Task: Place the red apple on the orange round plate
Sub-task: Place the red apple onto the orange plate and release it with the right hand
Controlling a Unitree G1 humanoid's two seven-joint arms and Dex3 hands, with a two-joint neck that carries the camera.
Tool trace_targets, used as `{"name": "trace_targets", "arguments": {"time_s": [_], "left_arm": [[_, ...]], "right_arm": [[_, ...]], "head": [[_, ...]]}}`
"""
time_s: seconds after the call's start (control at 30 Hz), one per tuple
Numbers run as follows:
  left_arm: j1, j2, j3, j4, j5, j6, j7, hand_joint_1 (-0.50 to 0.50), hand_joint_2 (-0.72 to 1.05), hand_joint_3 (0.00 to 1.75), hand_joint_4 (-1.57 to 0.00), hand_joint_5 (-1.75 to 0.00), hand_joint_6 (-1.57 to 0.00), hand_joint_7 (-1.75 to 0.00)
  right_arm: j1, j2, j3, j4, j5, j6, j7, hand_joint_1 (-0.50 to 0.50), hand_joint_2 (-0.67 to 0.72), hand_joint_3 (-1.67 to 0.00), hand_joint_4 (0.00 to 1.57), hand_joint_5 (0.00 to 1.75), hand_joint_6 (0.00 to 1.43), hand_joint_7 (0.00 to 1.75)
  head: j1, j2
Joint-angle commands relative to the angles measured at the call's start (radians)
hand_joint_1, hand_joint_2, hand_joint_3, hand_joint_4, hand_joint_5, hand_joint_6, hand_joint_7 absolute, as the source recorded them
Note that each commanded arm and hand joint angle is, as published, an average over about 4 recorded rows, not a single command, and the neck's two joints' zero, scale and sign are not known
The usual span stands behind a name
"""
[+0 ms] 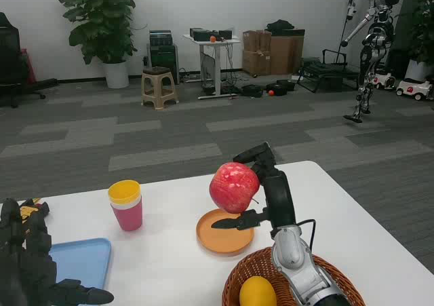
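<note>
1. Holding comes first: your right hand grips the apple, fingers over its top and far side and the thumb below, so the pickup looks done.
2. You have the apple in the air above the plate, over its far edge and not touching it. I judge the carry nearly complete.
3. What is left for you: lower the apple onto the plate's middle, spread the fingers, and draw the hand clear without rolling the fruit off.
4. Your left hand waits low at the near left corner over the blue tray, holding nothing; its fingers look partly curled, and I cannot tell more than that.
5. Watch the neighbours: the cup stands left of the plate, and the basket with a yellow fruit sits just beside its near edge, under your forearm.
</note>
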Motion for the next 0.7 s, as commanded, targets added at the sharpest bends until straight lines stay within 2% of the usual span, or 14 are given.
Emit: {"name": "trace_targets", "arguments": {"time_s": [0.03,0.17,0.3,0.43,0.53,0.7], "left_arm": [[-0.004,-0.019,0.011,0.0,0.018,-0.011,-0.002,-0.5,-0.72,0.09,0.0,0.0,0.0,0.0],[-0.004,-0.019,0.011,0.0,0.018,-0.011,-0.002,-0.5,-0.7,0.09,0.0,0.0,0.0,0.0],[-0.004,-0.019,0.011,0.0,0.018,-0.011,-0.002,-0.5,-0.72,0.09,0.0,0.0,0.0,0.0],[-0.004,-0.019,0.011,0.001,0.018,-0.011,-0.002,-0.5,-0.72,0.09,0.0,0.0,0.0,0.0],[-0.004,-0.019,0.011,0.001,0.018,-0.011,-0.002,-0.5,-0.68,0.09,0.0,0.0,0.0,0.0],[-0.004,-0.019,0.011,0.001,0.018,-0.011,-0.002,-0.5,-0.72,0.09,0.0,0.0,0.0,0.0]], "right_arm": [[0.031,-0.004,-0.008,-0.008,0.027,-0.035,-0.012,0.08,-0.35,-0.21,1.57,1.49,1.4,1.65],[0.031,-0.004,-0.009,-0.006,0.027,-0.035,-0.012,0.08,-0.35,-0.22,1.57,1.55,1.4,1.68],[0.031,-0.004,-0.009,-0.006,0.027,-0.036,-0.012,0.08,-0.35,-0.24,1.57,1.45,1.4,1.68],[0.031,-0.004,-0.01,-0.005,0.027,-0.036,-0.012,0.08,-0.35,-0.24,1.57,1.55,1.4,1.64],[0.031,-0.004,-0.009,-0.004,0.027,-0.035,-0.012,0.08,-0.35,-0.24,1.57,1.55,1.4,1.66],[0.031,-0.004,-0.008,-0.003,0.027,-0.035,-0.013,0.08,-0.35,-0.24,1.57,1.55,1.4,1.64]], "head": [[-0.052,-0.003],[-0.032,-0.001],[-0.032,-0.001],[-0.027,-0.001],[-0.02,-0.002],[-0.026,-0.001]]}}
